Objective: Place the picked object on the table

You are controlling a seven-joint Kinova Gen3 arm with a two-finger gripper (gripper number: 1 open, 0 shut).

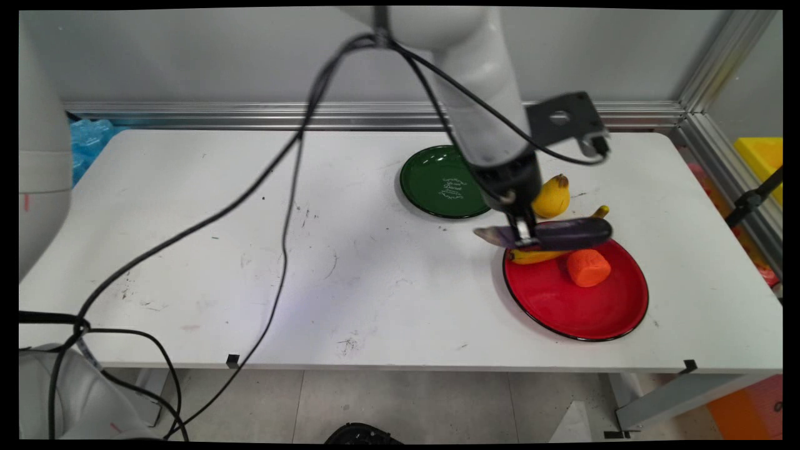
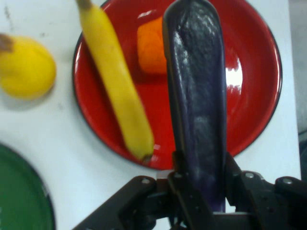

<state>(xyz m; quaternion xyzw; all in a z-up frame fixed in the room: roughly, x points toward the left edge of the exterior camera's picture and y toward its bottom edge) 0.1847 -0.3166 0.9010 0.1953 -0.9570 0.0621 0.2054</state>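
White table, scuffed and marked, with a grey wall and metal rail behind it — that is your ground. Nearest you on it lies the red plate [image 1: 575, 312], with an orange chunk [image 1: 588, 267] on it and a banana [image 1: 537, 255] lying across its far-left rim, one end out over the table. Just above that rim your gripper [image 1: 524, 236] hangs with its fingers closed on the eggplant [image 1: 572, 232], pinching it near the stem end; the long purple body sticks out level over the plate, clear of the plate's surface. It looks dark, glossy and slightly wrinkled, with a paler stem tip. With so much length beyond the pinch, you would do well to keep the wrist steady and move slowly — my judgement is that it could pivot in the grip. Beyond the plate sits a pear [image 1: 551, 196] on the table, and further left the green plate [image 1: 437, 181], bare but for its white lettering.
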